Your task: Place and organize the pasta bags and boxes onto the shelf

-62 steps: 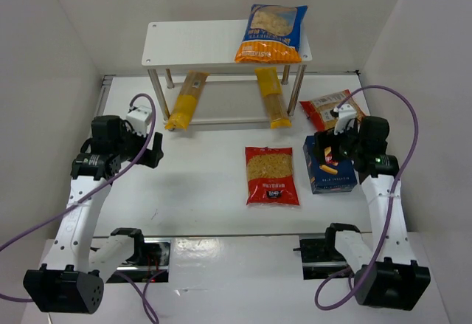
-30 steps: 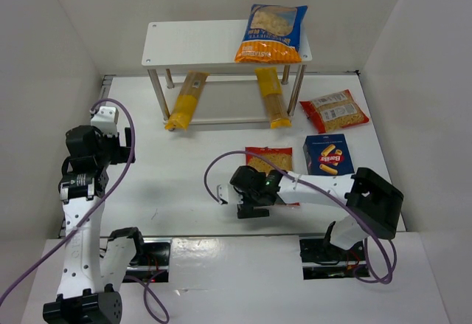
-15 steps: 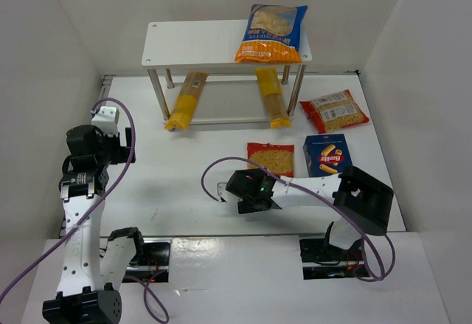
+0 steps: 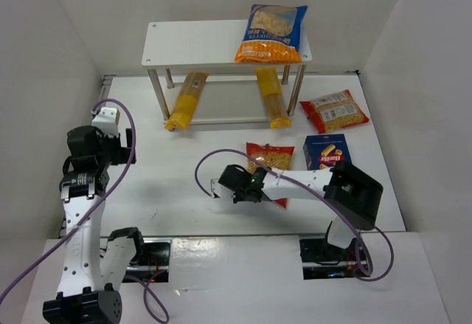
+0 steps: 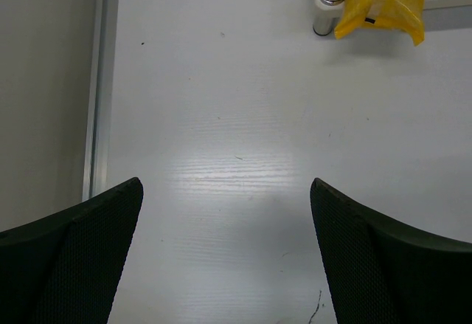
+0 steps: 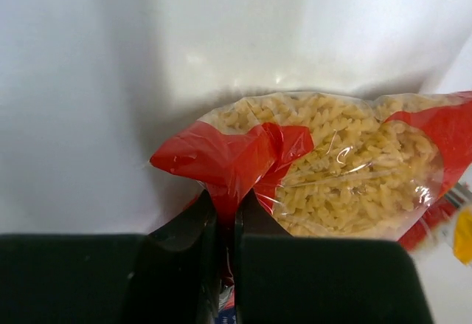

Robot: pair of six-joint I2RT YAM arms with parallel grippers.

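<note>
Though red-cornered, crinkly clear-windowed bag [image 6: 324, 169]

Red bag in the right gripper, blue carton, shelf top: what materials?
Red bag: thin glossy plastic film. It crinkles and glints, has a clear window showing pasta, and is pinched by the right gripper.
Blue carton: probably printed cardboard, with flat faces and crisp edges.
Shelf top: matte white board, possibly painted wood or laminate.

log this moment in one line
right gripper: shut on red bag | left gripper: open, empty | shelf: orange bag on top
</note>
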